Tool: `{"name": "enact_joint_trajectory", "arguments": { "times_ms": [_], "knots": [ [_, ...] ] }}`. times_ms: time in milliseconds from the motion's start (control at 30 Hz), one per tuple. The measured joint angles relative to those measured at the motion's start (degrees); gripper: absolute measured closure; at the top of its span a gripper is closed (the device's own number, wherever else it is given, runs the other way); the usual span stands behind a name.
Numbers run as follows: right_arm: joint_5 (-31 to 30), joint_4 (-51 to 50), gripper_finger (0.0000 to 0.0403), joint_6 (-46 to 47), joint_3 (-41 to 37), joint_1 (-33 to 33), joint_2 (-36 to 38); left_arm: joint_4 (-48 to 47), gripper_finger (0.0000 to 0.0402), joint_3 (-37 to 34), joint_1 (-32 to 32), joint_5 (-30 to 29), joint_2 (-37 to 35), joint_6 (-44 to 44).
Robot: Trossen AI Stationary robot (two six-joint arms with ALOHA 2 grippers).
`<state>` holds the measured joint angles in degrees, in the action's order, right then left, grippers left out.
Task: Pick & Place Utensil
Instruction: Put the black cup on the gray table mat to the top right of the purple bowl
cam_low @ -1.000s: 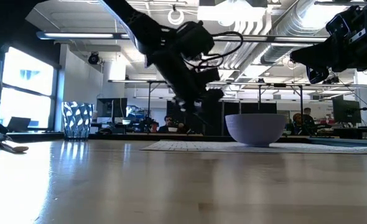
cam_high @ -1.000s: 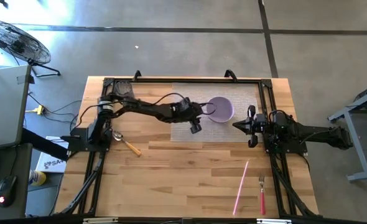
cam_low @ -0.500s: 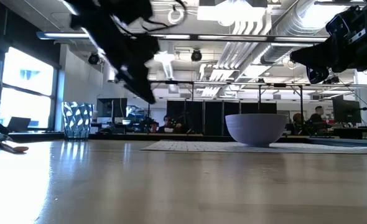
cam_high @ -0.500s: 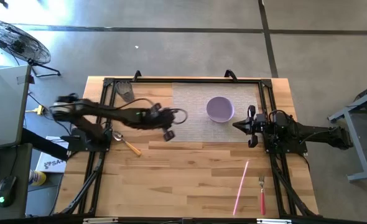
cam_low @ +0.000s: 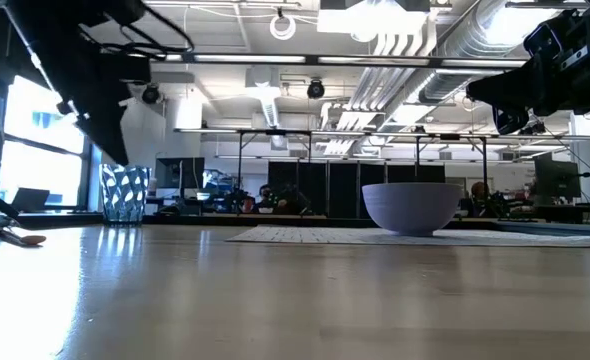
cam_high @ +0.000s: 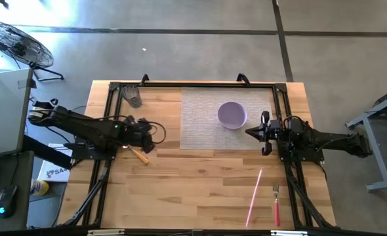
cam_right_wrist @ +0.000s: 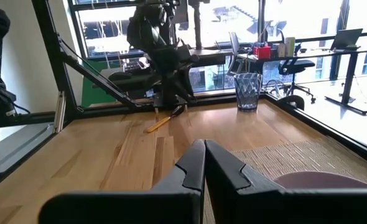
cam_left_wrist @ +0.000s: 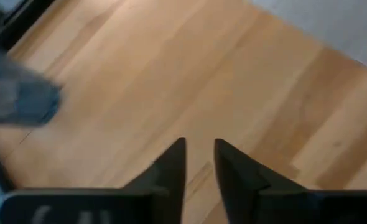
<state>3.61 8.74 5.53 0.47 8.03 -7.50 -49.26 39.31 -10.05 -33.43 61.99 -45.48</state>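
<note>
A spoon (cam_high: 136,153) with a wooden handle lies flat near the table's left edge; the right wrist view shows this spoon (cam_right_wrist: 163,120) too. A pink-handled fork (cam_high: 276,204) and a pink stick (cam_high: 254,196) lie by the near right corner. A purple bowl (cam_high: 232,115) stands on the grey mat (cam_high: 200,124). My left gripper (cam_high: 149,136) hangs above bare wood just right of the spoon, its fingers (cam_left_wrist: 199,149) a narrow gap apart and holding nothing. My right gripper (cam_high: 265,132) waits right of the bowl, shut and empty (cam_right_wrist: 203,152).
A mesh cup (cam_high: 134,97) stands at the far left corner, and also shows as a cup (cam_low: 125,193) in the low view. The black frame rails (cam_high: 193,85) run along the far and side edges. Bare wood lies across the middle and near part of the table.
My left arm has swung away from the bowl toward the table's left edge, folding back, and its gripper now hangs beside the spoon. The right arm, bowl, spoon and fork have stayed put.
</note>
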Motion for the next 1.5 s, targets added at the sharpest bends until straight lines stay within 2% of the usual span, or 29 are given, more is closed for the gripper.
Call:
{"name": "enact_joint_trajectory", "arguments": {
  "times_ms": [133, 267, 367, 433, 567, 767, 1033, 1267, 1500],
  "knots": [
    [0.0, -0.1, 0.0400, 0.0, 0.0, 0.0, -0.2, -1.4, 0.0229, -1.3, 0.3, -2.1, -0.5, -6.8],
    [0.0, -0.1, 0.0400, 0.0, 0.0, 0.0, -0.4, -1.1, 0.0121, -3.1, 1.9, -6.3, 0.0, -12.1],
    [0.0, -0.1, 0.0400, 0.0, 0.0, 0.0, -0.4, 0.3, 0.0044, -4.6, 3.8, -11.4, 0.0, -16.8],
    [0.0, -0.1, 0.0400, 0.0, 0.0, 0.0, -0.4, -0.2, 0.0014, -5.5, 5.2, -15.8, 0.0, -20.0],
    [0.0, -0.1, 0.0400, 0.0, 0.0, 0.0, -0.4, -0.2, 0.0023, -6.3, 8.9, -21.5, 0.0, -24.6],
    [0.0, -0.1, 0.0400, 0.0, 0.0, 0.0, -0.4, 1.9, 0.0034, -8.3, 15.0, -22.2, 0.0, -27.2],
    [0.0, -0.1, 0.0400, 0.0, 0.0, 0.0, -0.4, 17.1, 0.0034, -14.5, 21.1, -24.5, 0.0, -25.5],
    [0.0, -0.1, 0.0400, 0.0, 0.0, 0.0, -0.4, 33.3, 0.0034, -19.4, 26.4, -23.6, 0.0, -17.2],
    [0.0, -0.1, 0.0400, 0.0, 0.0, 0.0, -0.4, 37.0, 0.0034, -21.2, 32.0, -22.3, 0.0, -15.8]
  ]
}}
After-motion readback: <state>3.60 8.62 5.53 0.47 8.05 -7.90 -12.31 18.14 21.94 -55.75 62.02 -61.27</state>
